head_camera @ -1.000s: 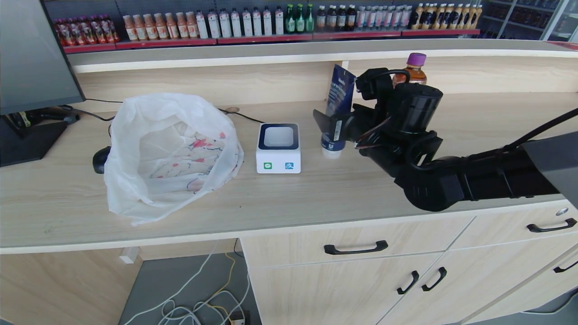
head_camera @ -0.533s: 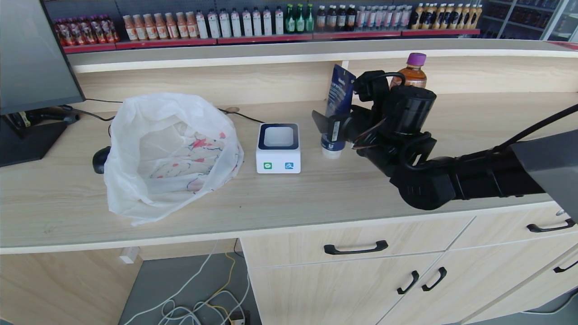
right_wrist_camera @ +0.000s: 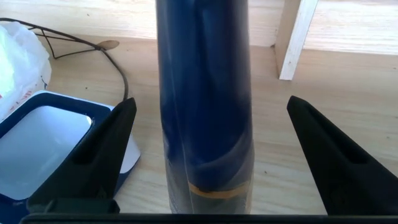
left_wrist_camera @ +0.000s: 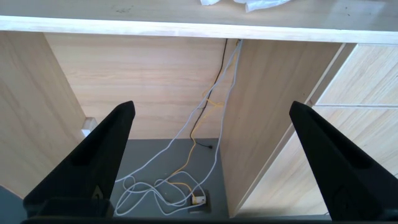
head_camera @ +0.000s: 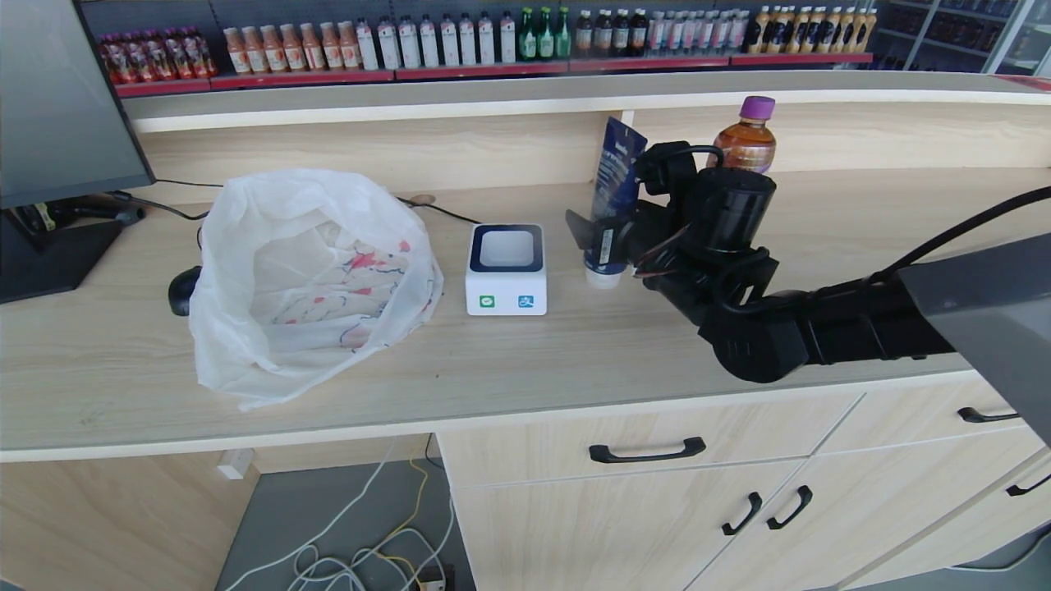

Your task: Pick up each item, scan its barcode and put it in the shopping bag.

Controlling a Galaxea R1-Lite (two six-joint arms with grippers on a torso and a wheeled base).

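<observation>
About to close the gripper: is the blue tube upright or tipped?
Upright: the blue tube stands on its white cap on the counter, inside the open right gripper.

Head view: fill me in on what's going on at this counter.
The right gripper sits open, straddling the dark blue tube, which stands cap-down on the counter beside the scanner; nothing is gripped yet. The shopping bag lies open on the scanner's other side. A purple-capped bottle stands farther back. The left gripper hangs open in front of the counter.
</observation>
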